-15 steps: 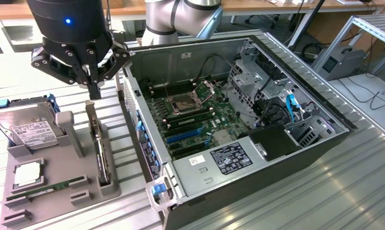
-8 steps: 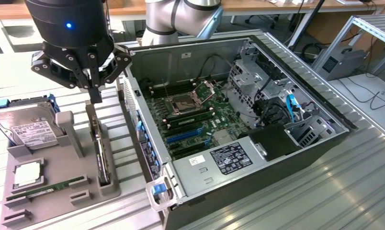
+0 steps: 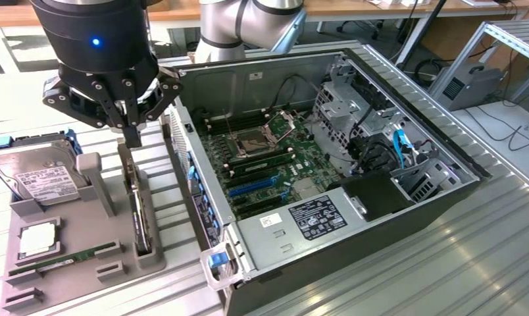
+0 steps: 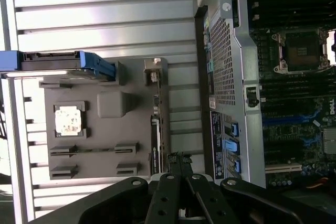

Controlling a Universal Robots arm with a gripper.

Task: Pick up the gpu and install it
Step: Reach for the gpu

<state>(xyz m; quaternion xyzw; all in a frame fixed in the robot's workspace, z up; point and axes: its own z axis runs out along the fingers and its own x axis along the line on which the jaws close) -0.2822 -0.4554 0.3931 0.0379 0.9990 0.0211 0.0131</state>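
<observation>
Gripper (image 3: 131,137) with fingers pressed together and nothing between them, poised high above the table, beside the gpu (image 3: 139,217) on the side towards the computer case; the tips do not touch the card's top edge. The gpu stands on its long edge in a slot along the edge of the grey holder tray (image 3: 72,227) that faces the computer case (image 3: 422,125), with its silver bracket at the far end. A narrow strip of the slatted table (image 3: 458,263) separates this tray edge from the case's perforated outer wall, which rises beside the card. Towards the tray's opposite edge lie a hard drive (image 3: 36,176) at the far corner, a processor (image 3: 38,241) and a green memory stick (image 3: 62,261) near the front edge, all well apart from the gpu. The case lies open upward, exposing the motherboard (image 3: 274,168) and its blue slots (image 3: 251,187).
</observation>
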